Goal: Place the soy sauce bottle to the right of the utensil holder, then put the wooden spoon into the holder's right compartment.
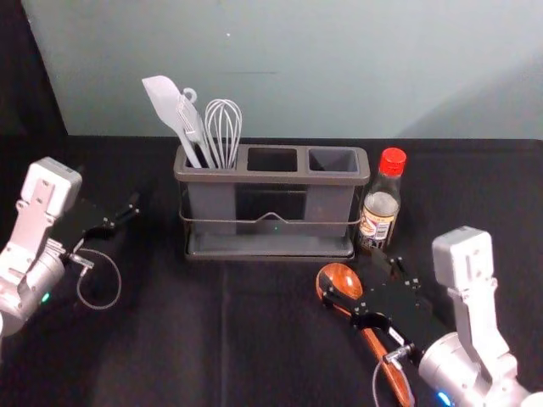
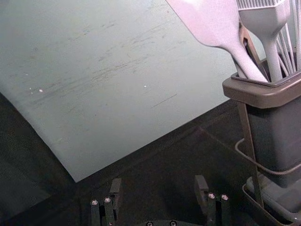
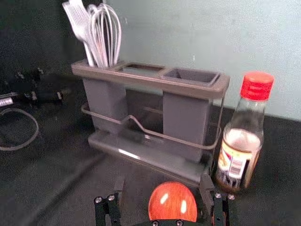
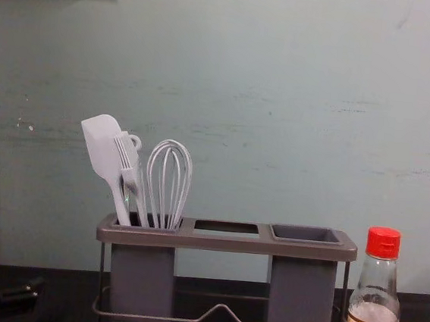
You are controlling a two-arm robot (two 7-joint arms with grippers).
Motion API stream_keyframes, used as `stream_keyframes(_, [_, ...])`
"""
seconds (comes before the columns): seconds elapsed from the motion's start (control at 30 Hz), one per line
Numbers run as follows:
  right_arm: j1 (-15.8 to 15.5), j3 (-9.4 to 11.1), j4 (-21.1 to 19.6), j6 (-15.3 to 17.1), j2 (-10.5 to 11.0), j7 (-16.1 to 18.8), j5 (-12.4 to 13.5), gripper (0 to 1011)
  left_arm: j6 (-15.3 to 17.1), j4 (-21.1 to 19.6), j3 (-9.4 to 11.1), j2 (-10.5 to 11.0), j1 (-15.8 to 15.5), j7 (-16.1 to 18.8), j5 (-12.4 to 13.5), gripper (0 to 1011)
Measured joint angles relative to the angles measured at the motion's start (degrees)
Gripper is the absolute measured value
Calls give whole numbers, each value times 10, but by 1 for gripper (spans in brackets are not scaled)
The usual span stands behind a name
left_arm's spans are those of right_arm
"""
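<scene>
Red-capped soy sauce bottle (image 1: 380, 208) stands just right of the grey utensil holder (image 1: 271, 177). Wooden spoon (image 1: 342, 276) lies on the black surface (image 1: 170, 339) in front; over it, the right gripper (image 1: 360, 278) is spread wide, spoon bowl between its fingers. Left gripper (image 1: 120, 217), also wide, is parked left of the holder.

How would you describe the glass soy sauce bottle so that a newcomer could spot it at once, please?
Find the long grey utensil holder with white utensils in its left compartment. Just beyond its right end stands a clear glass bottle with a printed label. Its bright red cap sets it apart from the pale utensils and the reddish-brown wooden spoon lying nearer the robot.
</scene>
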Motion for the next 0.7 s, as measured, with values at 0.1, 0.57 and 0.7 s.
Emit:
stream_keyframes(0.1, [0,-1,-25,68,1,-10,-12,1002,0,0,0,0,0,0,0,1000])
stream_keyframes(0.57, [85,-21,-51,366,-8,-2,-45,1002,0,0,0,0,0,0,0,1000])
stream_keyframes(0.7, [118,-33,-34,413,-15,5,-57,1002,0,0,0,0,0,0,0,1000])
